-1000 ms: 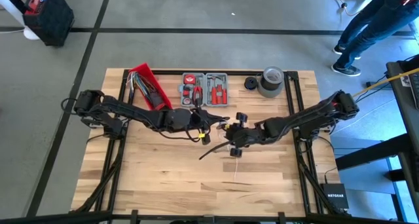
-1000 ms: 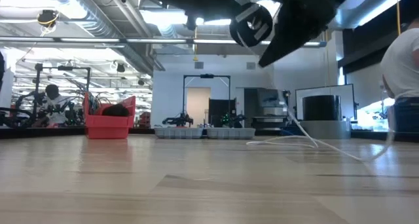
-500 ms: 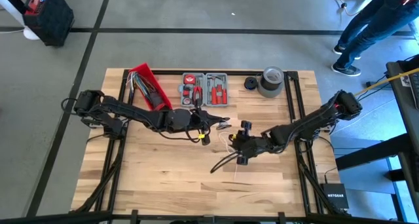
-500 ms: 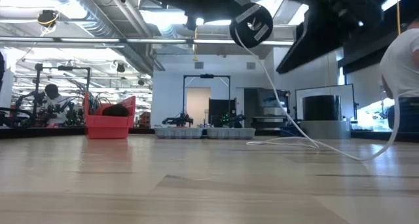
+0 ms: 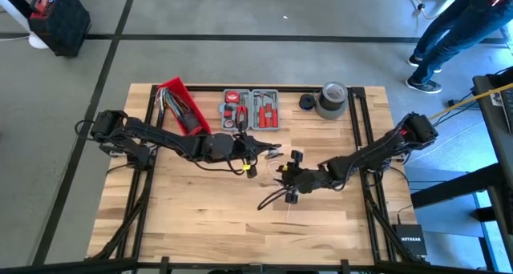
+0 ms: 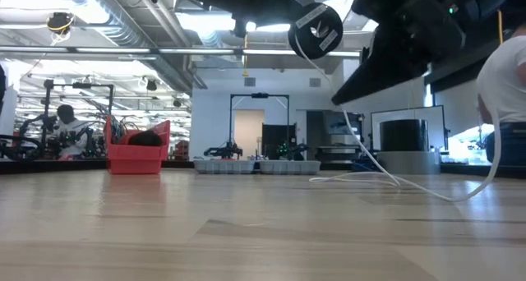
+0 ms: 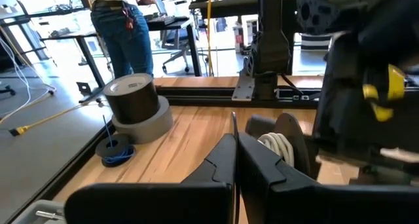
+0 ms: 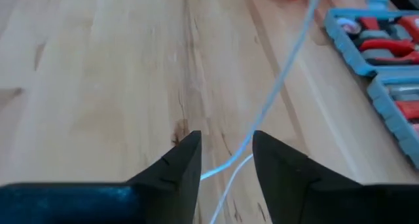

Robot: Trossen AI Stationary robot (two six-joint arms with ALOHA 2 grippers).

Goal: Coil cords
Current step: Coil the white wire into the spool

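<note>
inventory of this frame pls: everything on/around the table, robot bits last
white cord: 1, white, mid-table, running between the right gripper's fingers
red bin: 1, red, table's far left part
tool case: 1, grey-blue with red tools, far edge, middle
tape roll: 1, grey, far right part, dark cylinder standing on it
small dark spool: 1, black, just left of the tape roll
table: 1, light wood
person: 1, blue trousers, on the floor beyond the far right corner
left gripper: 1, dark, shut, mid-table near the tool case
right gripper: 1, dark, open astride the white cord, mid-table right of centre
</note>
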